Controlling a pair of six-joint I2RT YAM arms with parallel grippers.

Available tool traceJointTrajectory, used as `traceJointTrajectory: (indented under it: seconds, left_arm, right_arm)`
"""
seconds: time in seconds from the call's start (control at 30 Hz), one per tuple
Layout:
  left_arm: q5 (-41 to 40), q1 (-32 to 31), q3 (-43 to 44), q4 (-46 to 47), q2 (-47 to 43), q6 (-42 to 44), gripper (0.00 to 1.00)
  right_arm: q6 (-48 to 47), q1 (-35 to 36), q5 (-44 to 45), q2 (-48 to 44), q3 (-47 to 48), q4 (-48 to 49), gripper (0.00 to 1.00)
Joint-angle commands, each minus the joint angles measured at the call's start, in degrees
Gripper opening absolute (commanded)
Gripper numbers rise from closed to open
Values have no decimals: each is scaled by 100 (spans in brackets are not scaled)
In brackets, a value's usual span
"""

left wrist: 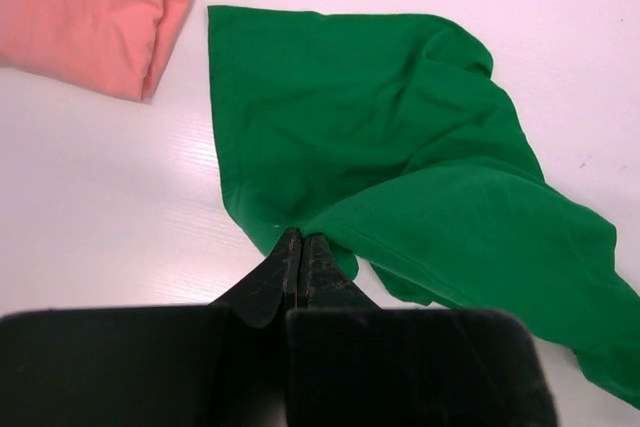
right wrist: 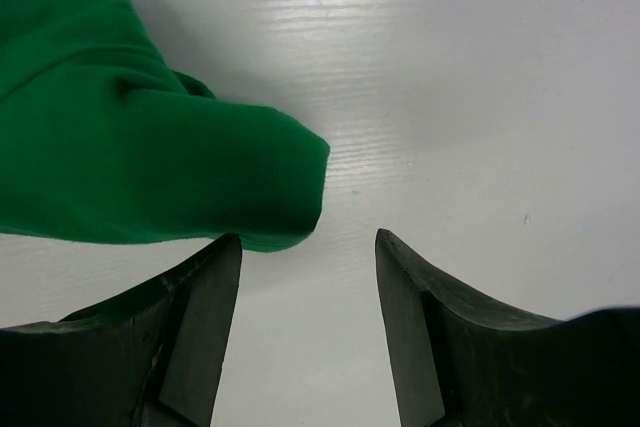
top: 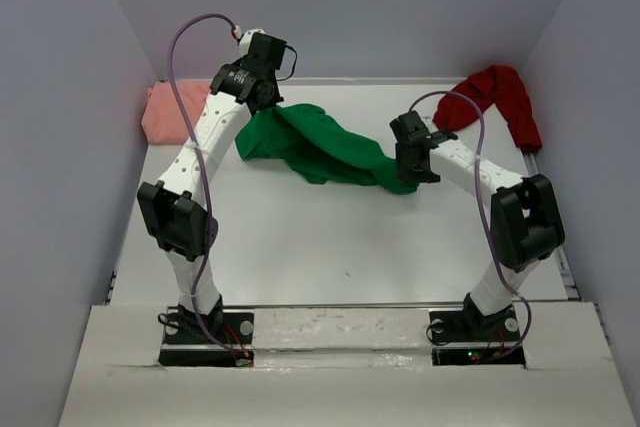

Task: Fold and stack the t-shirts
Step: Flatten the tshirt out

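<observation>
The bright green t-shirt (top: 320, 147) lies crumpled across the back middle of the table. My left gripper (left wrist: 300, 237) is shut on its left edge, and the cloth (left wrist: 400, 147) gathers to a point at the tips. My right gripper (right wrist: 308, 242) is open just above the table at the shirt's right end. A rounded green corner (right wrist: 150, 167) lies just ahead of its left finger (right wrist: 205, 297), and nothing sits between the jaws. The salmon-pink t-shirt (top: 165, 112) lies folded at the back left. The dark red t-shirt (top: 500, 92) is bunched at the back right corner.
Grey walls close in the table (top: 330, 247) on the left, back and right. The pink shirt (left wrist: 80, 17) lies close to the left of the green one. Both arm bases stand on the near ledge (top: 340, 332).
</observation>
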Motion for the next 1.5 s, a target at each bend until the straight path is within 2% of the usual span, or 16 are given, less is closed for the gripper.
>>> traceJointTrajectory:
  seconds: [0.0,0.23,0.33,0.37,0.4,0.5,0.6,0.77,0.8,0.9,1.0,1.07,1.2,1.33,1.37,1.47]
  left_arm:
    - [-64,19,-78,103,-134,186,0]
    - [-11,10,-78,209,-20,248,0]
    - [-11,10,-104,235,-20,283,0]
    - [-11,10,-122,252,-20,292,0]
    - [-20,10,-140,261,-29,292,0]
    - [24,10,-210,305,-37,292,0]
    - [33,10,-280,332,-46,283,0]
    - [50,10,-333,367,-55,283,0]
    - [50,2,-350,367,-55,292,0]
    - [42,2,-377,376,-11,301,0]
    - [68,-7,-412,402,6,292,0]
    - [59,-16,-412,411,15,283,0]
    - [50,-60,-421,384,24,283,0]
    - [6,-69,-421,376,-2,309,0]
    - [6,-77,-430,376,-11,301,0]
    - [24,-113,-491,411,-11,300,0]
  right_arm:
    - [283,38,184,-265,-250,166,61]
    - [284,38,-25,-256,-224,245,60]
    - [302,38,-149,-134,-198,298,54]
    - [302,38,-157,-98,-189,307,49]
    - [310,38,-192,-11,-180,342,34]
    - [249,38,-272,208,-22,386,13]
    - [205,38,-263,315,40,473,0]
    - [117,38,-140,491,224,448,0]
    - [126,38,-88,482,216,439,18]
    - [170,38,70,307,137,430,51]
    - [56,38,220,245,163,430,62]
    - [-41,38,247,323,233,412,65]
    - [-94,38,256,578,400,430,66]
    - [-103,38,133,912,479,640,48]
    - [-129,38,115,1034,497,702,39]
    - [-234,38,98,1307,794,764,33]
